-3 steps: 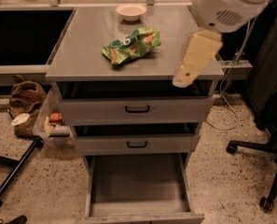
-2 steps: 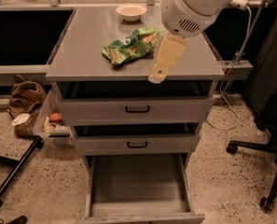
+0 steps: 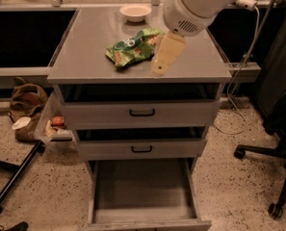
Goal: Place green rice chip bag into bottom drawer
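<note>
Green rice chip bag lies crumpled on the grey cabinet's top surface, center-upper part of frame, not held. End effector hangs just right of the bag w/ its cream tip high over the surface, clear of the bag; can't tell whether it's released or clenched. White arm housing sits above it, upper right of center. Pale bowl at back of surface, apart from the bag. Bottom drawer is pulled out at lower center, grey floor bare. Two shallower drawers above, upper and middle, w/ black handles. Clear bin stands at the cabinet's left side; brown bag on the floor left; office chair base at right.
</note>
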Controlling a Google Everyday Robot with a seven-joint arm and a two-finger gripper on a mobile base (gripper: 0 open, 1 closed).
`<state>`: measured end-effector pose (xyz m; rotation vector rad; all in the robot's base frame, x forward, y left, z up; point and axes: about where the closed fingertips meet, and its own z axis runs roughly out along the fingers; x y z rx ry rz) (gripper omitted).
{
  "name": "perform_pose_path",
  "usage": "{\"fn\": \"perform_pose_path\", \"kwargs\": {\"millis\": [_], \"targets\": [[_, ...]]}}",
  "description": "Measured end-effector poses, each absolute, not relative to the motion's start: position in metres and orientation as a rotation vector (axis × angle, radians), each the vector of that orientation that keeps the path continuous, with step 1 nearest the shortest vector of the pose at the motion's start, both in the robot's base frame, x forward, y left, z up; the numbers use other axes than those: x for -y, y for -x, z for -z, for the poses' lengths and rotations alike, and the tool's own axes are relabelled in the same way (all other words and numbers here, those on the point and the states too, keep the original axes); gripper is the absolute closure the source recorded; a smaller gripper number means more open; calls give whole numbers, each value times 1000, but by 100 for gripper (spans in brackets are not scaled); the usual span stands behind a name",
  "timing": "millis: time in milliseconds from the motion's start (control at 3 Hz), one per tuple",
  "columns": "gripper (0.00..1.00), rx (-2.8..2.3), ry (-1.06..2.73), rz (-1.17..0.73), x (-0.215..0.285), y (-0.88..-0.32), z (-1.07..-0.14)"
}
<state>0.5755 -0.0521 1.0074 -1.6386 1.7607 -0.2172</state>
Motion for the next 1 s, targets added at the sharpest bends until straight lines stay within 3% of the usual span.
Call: {"fn": "perform_pose_path", "kwargs": {"millis": [667, 1000], "targets": [[0, -1693, 1573, 237, 22, -706, -980], [0, -1694, 1576, 185, 4, -745, -954]]}}
